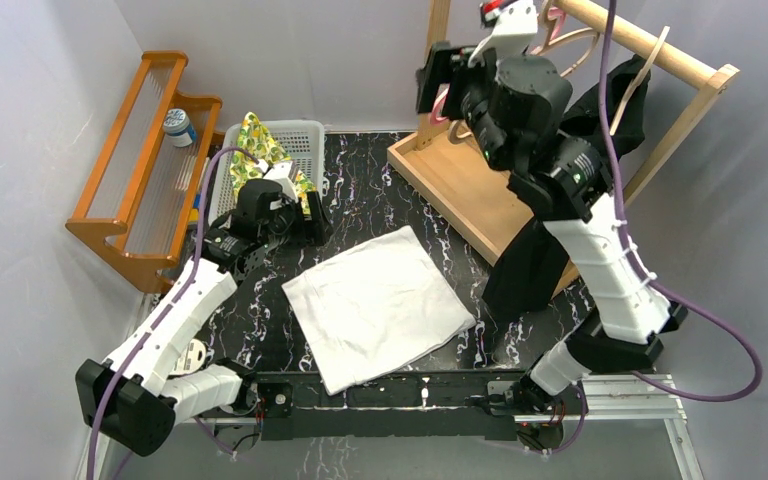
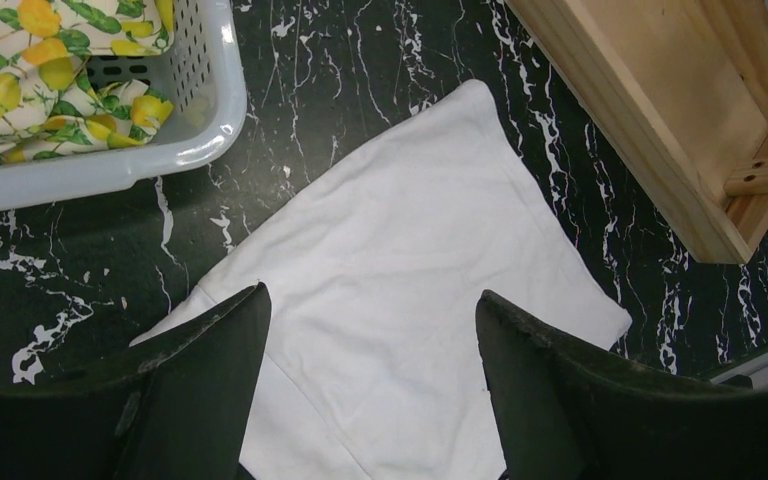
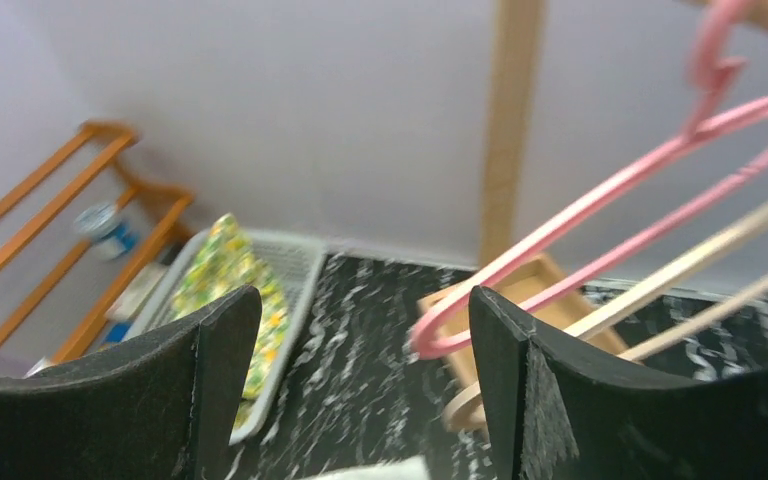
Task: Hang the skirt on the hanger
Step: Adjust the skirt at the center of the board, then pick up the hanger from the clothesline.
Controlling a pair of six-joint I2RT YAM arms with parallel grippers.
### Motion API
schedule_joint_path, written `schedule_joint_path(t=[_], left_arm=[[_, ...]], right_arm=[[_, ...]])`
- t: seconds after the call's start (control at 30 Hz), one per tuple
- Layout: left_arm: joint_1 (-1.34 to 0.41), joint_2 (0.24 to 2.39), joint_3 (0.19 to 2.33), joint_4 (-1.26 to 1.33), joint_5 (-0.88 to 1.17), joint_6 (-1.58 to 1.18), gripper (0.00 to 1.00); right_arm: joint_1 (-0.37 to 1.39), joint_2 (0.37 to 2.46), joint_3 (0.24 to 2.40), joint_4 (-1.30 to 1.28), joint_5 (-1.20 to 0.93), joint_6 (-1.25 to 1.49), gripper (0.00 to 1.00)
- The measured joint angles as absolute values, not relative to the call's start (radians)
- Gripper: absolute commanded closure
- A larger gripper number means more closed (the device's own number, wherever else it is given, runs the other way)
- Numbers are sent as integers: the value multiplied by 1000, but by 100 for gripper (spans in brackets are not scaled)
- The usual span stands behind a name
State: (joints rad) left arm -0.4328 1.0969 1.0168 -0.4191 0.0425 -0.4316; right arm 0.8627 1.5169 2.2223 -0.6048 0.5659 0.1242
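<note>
Top external view: a black skirt (image 1: 628,100) hangs on the wooden rack (image 1: 450,180) at 2 o'clock, beside a beige hanger (image 1: 653,57). The right hand (image 3: 360,295), fingers spread, is raised near a pink hanger (image 3: 600,190). The left hand (image 2: 370,300), also spread, hovers over a white cloth (image 1: 375,300) on the table (image 1: 360,190).

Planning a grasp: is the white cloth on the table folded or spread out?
Likely folded: the white cloth lies flat as a neat square, one layered edge showing.

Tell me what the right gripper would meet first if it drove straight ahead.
Probably the pink hanger: its looped end sits in the gap ahead of the open right gripper. How far ahead is unclear.
</note>
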Motion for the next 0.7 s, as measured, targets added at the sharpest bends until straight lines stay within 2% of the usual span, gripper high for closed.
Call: schedule_joint_path(t=[0.13, 0.23, 0.33, 0.5, 0.7], left_arm=[[-433, 1136, 1055, -418, 43, -424, 26], [-433, 1155, 1061, -412, 47, -423, 26], [-433, 1166, 1060, -410, 67, -428, 26], [-433, 1167, 1022, -384, 97, -452, 26], [-433, 1170, 999, -371, 120, -474, 26]], right_arm=[[757, 1598, 2310, -646, 720, 140, 24], [696, 1620, 2292, -673, 855, 146, 30], [664, 1615, 2241, -682, 929, 146, 30], [574, 1614, 2214, -712, 888, 182, 23], [459, 1613, 2187, -733, 749, 259, 23]])
